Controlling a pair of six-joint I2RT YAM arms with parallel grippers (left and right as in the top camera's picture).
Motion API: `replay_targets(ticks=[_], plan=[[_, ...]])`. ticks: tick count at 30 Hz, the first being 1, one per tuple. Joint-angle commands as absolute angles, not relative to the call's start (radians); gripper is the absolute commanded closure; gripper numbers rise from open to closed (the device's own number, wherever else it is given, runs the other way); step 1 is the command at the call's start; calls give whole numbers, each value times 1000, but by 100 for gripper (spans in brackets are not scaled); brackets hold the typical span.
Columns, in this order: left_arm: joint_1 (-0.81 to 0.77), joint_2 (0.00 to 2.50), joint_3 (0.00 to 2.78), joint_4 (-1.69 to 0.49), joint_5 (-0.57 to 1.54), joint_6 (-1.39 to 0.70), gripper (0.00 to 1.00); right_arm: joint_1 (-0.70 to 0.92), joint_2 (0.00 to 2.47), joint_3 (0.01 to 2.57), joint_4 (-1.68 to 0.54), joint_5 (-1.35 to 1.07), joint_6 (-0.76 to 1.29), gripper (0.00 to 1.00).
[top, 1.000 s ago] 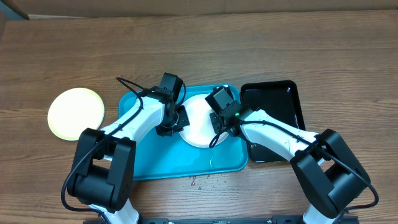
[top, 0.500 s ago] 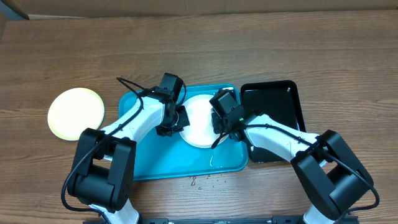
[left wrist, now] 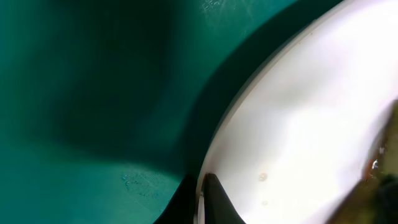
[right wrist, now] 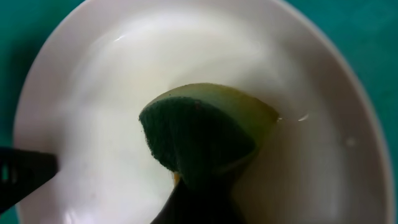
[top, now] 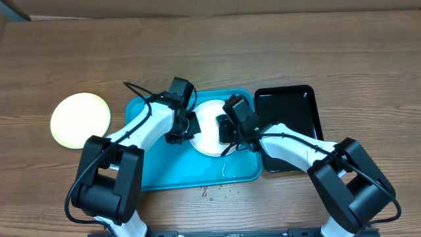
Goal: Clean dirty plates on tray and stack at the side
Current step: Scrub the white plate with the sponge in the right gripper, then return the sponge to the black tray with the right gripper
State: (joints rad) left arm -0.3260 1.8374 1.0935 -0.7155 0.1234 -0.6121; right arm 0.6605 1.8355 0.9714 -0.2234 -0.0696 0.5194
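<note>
1. Near edge. A scatter of water droplets lies on the wooden table, between the two arm bases and just short of the near rim of the tray.

2. Tray. The cyan-blue tray sits at the centre of the table with its long side running left to right. A wet sheen shows on its floor at the near right corner.

3. White plate. Location: inside the tray, in its far right part. The inner surface is glossy and wet. Whether another plate lies beneath it cannot be determined.

4. Left gripper. Position: at the left rim of the white plate. The fingers are closed right down on that rim. The left wrist view shows two dark fingertips pinching the plate's edge. The right wrist view shows a fingertip at the same rim.

5. Right gripper. Position: over the middle of the white plate. The fingers are clamped on a sponge with a dark green scouring face and a yellow body. The sponge presses on the plate's inner surface near its centre.

6. Black tray. Location: directly right of the cyan tray. Whether the two rims touch cannot be determined. The right arm crosses its near left part.

7. Yellow-green plate. Location: face up on the bare table, left of the tray and apart from it.
</note>
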Motion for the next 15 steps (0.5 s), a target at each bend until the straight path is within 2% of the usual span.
replay_targets(ticks=[1, 10, 15], plan=[[-335, 1887, 1055, -725, 94, -625, 96, 669, 1858, 958, -159, -240, 529, 96], [-335, 1887, 1055, -728, 93, -624, 96, 537, 1723, 1156, -313, -316, 497, 96], [-335, 1887, 1055, -728, 89, -625, 96, 444, 1602, 1186, -420, -360, 461, 96]])
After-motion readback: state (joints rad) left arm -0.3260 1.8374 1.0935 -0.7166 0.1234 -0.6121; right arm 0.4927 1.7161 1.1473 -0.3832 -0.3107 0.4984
